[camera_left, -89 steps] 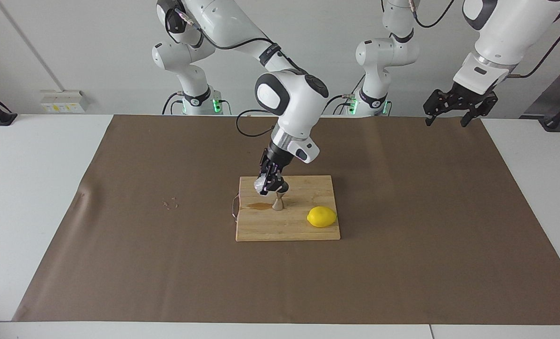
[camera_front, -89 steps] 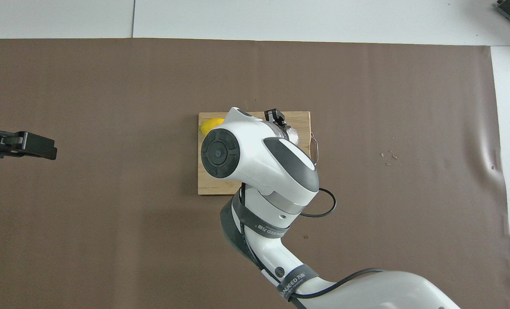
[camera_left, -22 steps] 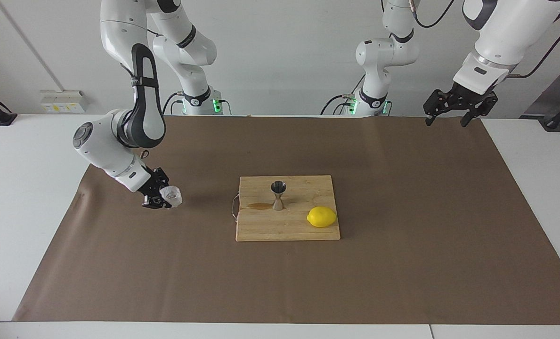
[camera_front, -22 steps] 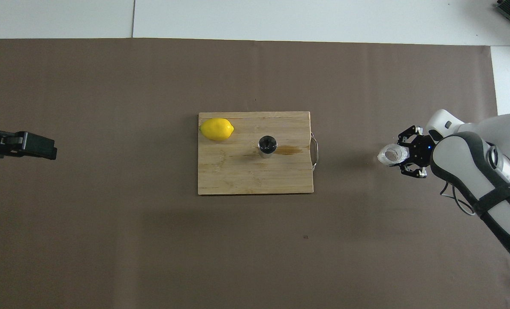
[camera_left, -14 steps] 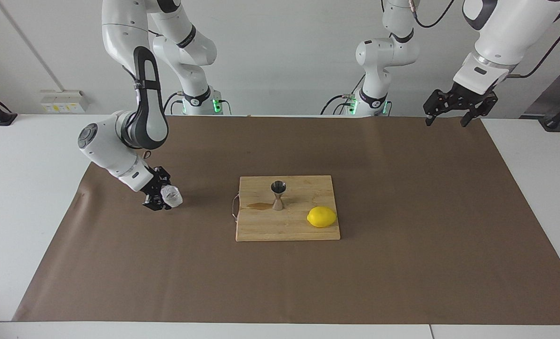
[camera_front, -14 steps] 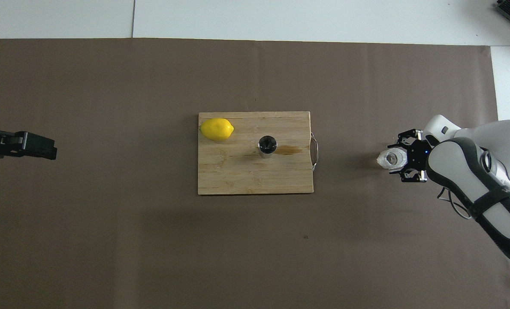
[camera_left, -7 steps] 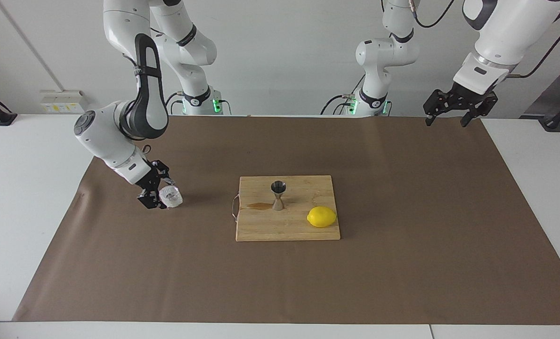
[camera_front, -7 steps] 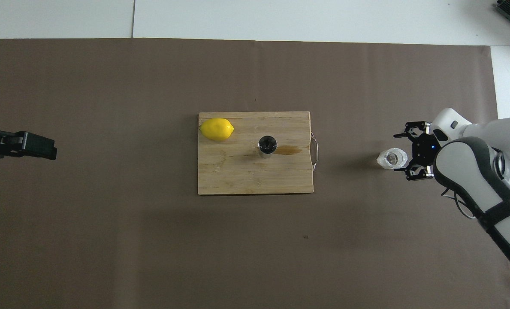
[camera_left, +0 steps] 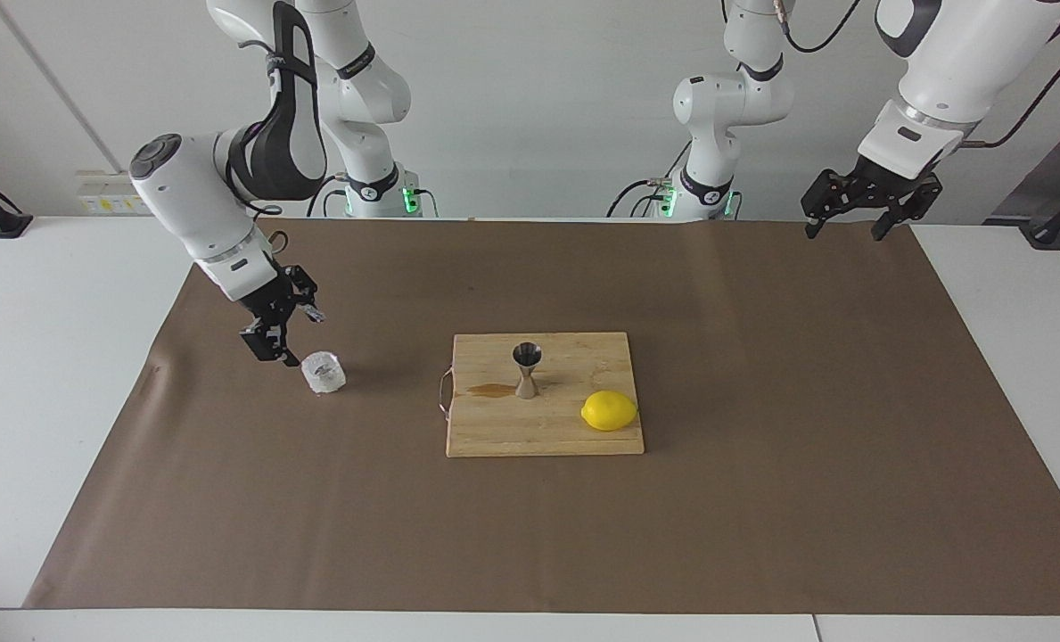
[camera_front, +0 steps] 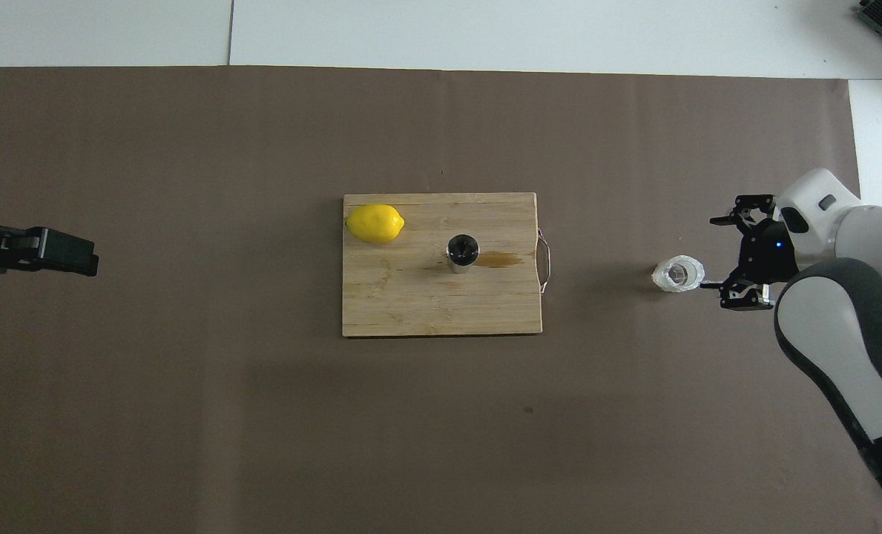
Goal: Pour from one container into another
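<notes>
On the table: a brown paper sheet (camera_left: 761, 499) covers the working surface, with a wooden cutting board (camera_left: 494, 437) near its middle.
Glass cup (camera_left: 324, 373) (camera_front: 678, 274): stands upright on the brown sheet, off the board, toward the right arm's end of the table. It is free of both grippers.
Jigger (camera_left: 526, 368) (camera_front: 463, 253): stands upright on the cutting board, open end up, near the board's middle. It is well apart from the glass cup.
Stain (camera_left: 492, 390) (camera_front: 501, 259): a dark wet-looking patch on the board, just beside the jigger on the side toward the right arm's end. What it consists of cannot be told.
Lemon (camera_left: 609, 411) (camera_front: 374, 223): lies on the board at the corner farther from the robots, toward the left arm's end.
Board handle (camera_left: 443, 393) (camera_front: 545, 259): a thin wire loop on the board's short edge, facing the glass cup.
Right gripper (camera_left: 282, 337) (camera_front: 730, 252): raised above the brown sheet, just beside the glass cup on the side toward the right arm's end. Fingers are spread wide apart, with nothing between them. No contact with the cup.
Left gripper (camera_left: 855, 218) (camera_front: 55, 252): held in the air over the left arm's end of the table, at the edge of the brown sheet. This arm waits. Fingers stand apart and hold nothing.
</notes>
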Controlling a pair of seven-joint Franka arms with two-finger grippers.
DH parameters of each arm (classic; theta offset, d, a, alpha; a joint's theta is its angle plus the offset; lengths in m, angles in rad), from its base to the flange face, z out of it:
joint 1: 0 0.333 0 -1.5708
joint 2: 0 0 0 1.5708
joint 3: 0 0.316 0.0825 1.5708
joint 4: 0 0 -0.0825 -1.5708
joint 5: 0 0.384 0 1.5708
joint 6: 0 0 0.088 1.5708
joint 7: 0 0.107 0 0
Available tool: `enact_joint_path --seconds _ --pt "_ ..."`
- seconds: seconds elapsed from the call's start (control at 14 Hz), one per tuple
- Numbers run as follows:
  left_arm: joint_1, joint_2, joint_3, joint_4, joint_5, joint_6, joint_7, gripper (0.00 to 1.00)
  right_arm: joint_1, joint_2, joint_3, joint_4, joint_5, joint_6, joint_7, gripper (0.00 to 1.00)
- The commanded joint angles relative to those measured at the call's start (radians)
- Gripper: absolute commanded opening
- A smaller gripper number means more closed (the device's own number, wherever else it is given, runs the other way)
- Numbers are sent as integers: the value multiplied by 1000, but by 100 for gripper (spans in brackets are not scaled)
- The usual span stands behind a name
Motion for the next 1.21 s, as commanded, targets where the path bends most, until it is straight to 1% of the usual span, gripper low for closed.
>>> enact_joint_path --seconds 0.0,0.14,0.29,0.64,0.78,1.0,1.07,1.14 --pt "13 -30 -5 -31 -13 -3 -6 100 46 -42 6 20 -121 -77 319 100" --pt "13 -30 -6 -31 -13 -3 -6 100 77 -48 6 63 -233 -134 633 100" --pt "13 -30 -5 -29 -13 -3 -4 100 111 -42 6 138 -282 -193 866 100" --pt "13 -30 -5 -31 -13 -3 -4 100 143 18 7 377 -315 -388 1358 100" --pt "13 -30 -5 -29 -13 -3 -4 100 148 26 7 445 -313 -448 1516 100" --pt "13 -30 -5 -31 -13 -3 -4 100 149 24 7 468 -305 -493 1827 100" --pt "13 -30 -6 -29 -13 -3 -6 100 158 23 7 476 -307 -511 1904 100" --pt "13 -30 -5 -31 -13 -3 -4 100 171 17 7 480 -311 -533 1916 100"
